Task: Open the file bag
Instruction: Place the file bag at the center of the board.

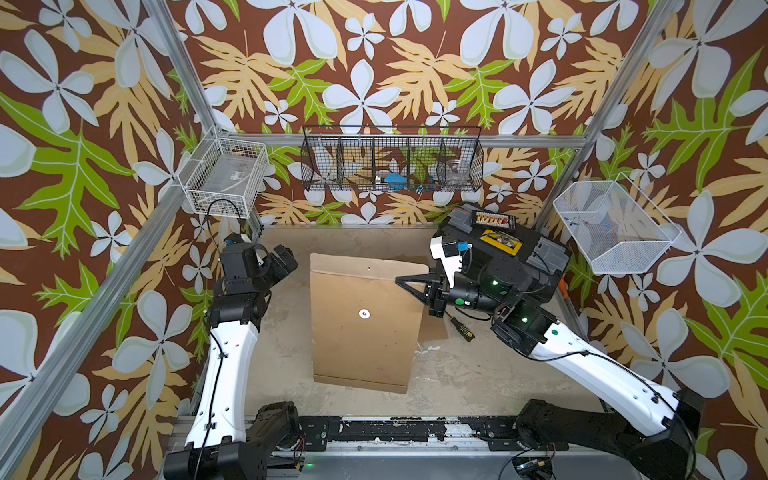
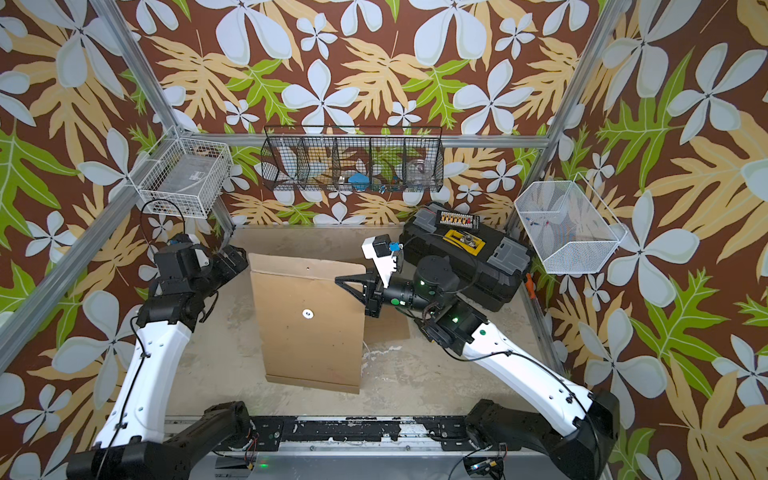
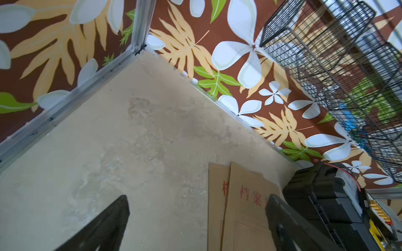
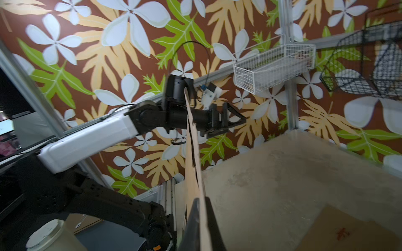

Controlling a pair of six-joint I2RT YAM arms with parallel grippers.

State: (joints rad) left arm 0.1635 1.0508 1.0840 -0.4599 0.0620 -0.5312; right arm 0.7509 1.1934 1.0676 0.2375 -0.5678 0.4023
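The file bag (image 1: 365, 332) is a brown kraft envelope with a white round clasp (image 1: 365, 313). It hangs tilted over the middle of the table (image 1: 286, 365), its near edge low. Its top flap (image 1: 357, 264) lies unfolded toward the back wall. My right gripper (image 1: 400, 281) is shut on the bag's right edge, and the right wrist view shows the sheet (image 4: 192, 163) edge-on between the closed jaws of that gripper (image 4: 200, 208). My left gripper (image 1: 286, 257) stands open at the back left, apart from the bag. Its fingers (image 3: 113, 217) frame bare table, with other red-printed envelopes beside them.
A black toolbox (image 1: 519, 257) fills the back right corner, with a screwdriver (image 1: 461, 326) lying in front of it. Other brown sheets lie flat under the bag's right side. A white wire basket (image 1: 226, 174), a black one (image 1: 390, 164) and a white mesh one (image 1: 611, 226) hang on the walls.
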